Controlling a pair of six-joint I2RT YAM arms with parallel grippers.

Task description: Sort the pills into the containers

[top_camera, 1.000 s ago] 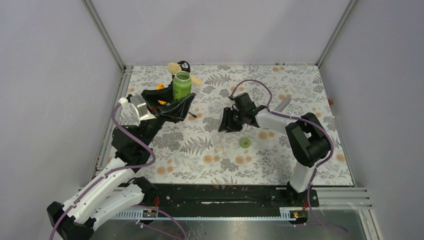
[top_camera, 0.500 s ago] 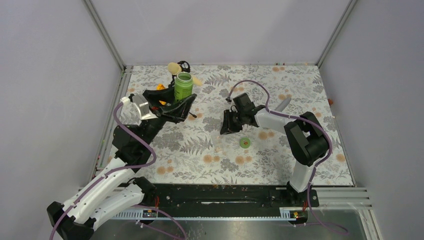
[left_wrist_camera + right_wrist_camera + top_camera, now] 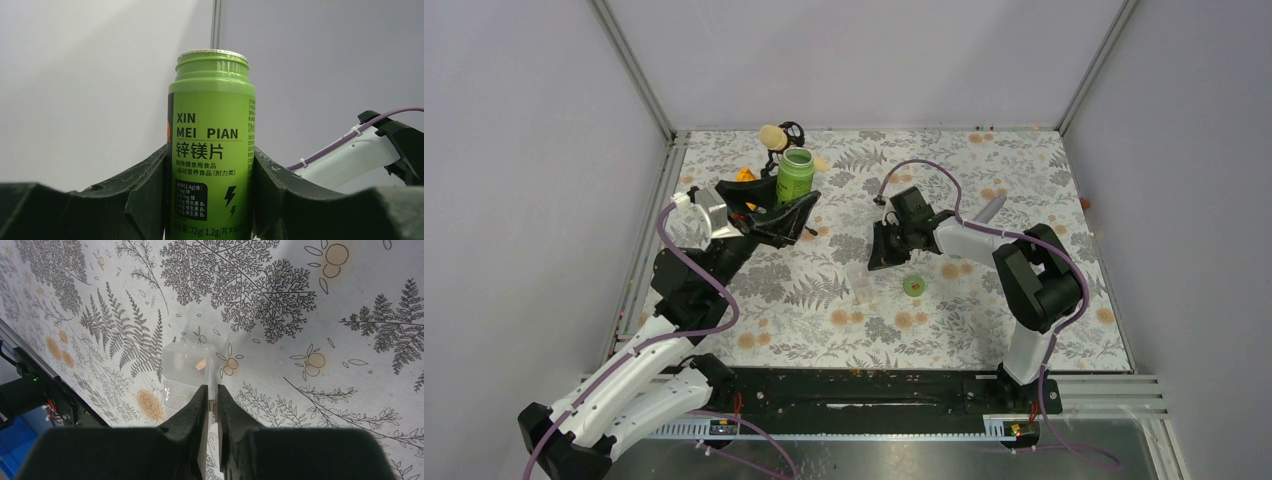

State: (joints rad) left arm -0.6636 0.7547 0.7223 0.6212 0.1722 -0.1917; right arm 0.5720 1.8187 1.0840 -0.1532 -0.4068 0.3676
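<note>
Two arms are bolted at the near edge of the worktop (image 3: pixel 824 330); the green cap (image 3: pixel 913 285), lying flat on the patterned covering, is taken as the reference mark. Just left of the cap, near it but not touching, lies the clear pill box, low and almost lost against the print. The right wrist view shows one small tan piece (image 3: pixel 200 364), probably a pill, inside it. Immediately behind and left of the cap, the right pincer (image 3: pixel 210 390) meets the box from its far-right side. Its jaws are drawn narrow with a thin sliver of the box's wall pinched between them, so this arm is judged to be steadying the receiver. Well beyond the cap and farther left, the left pincer (image 3: pixel 790 203) clasps the lower body of the green bottle (image 3: pixel 212 125), which is upright, long axis vertical, uncapped mouth facing up. Governing relation: from the bottle's mouth the box lies toward the near right, well apart. Pouring would therefore call for carrying the bottle toward the cap and tipping its axis over the box's rim. The right arm is by far the nearer to the box. Farthest from the cap, behind the bottle, sit a tan rounded object (image 3: pixel 772 133) and a dark ring-like object (image 3: pixel 793 128), too small to identify.
</note>
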